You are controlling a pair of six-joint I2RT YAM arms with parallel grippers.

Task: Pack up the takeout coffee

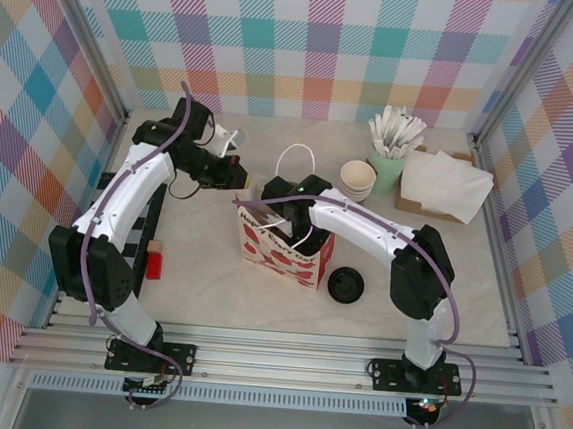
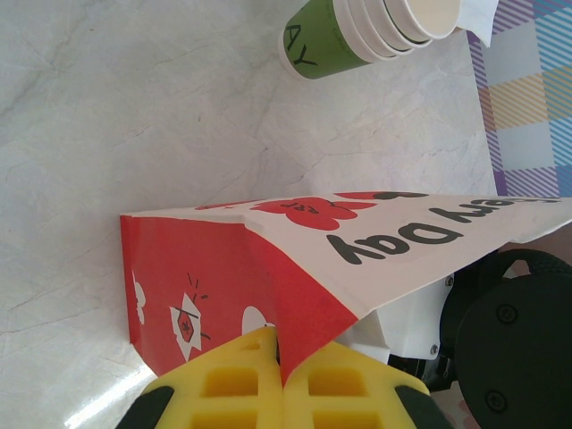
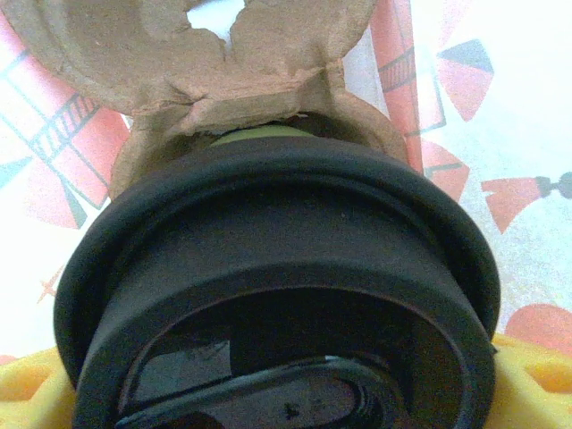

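Observation:
The takeout coffee [image 3: 268, 259] shows from above, its black lid large and a sliver of green cup [image 3: 259, 134] past it. It sits against a brown cardboard holder [image 3: 179, 54] inside the red-and-white paper bag [image 1: 285, 250]. My right gripper [image 3: 286, 389] reaches down into the bag, with a yellow finger [image 3: 536, 375] on each side of the lid, closed on it. My left gripper [image 2: 281, 353] is shut on the bag's red top edge [image 2: 304, 313] and holds the mouth open on the left side.
A stack of lidless green cups [image 1: 357, 179] stands behind the bag, and a loose black lid [image 1: 346, 284] lies to its right. At the back right are a green cup of stirrers [image 1: 387, 153] and a napkin box [image 1: 440, 186]. A small red block [image 1: 154, 261] lies at the left.

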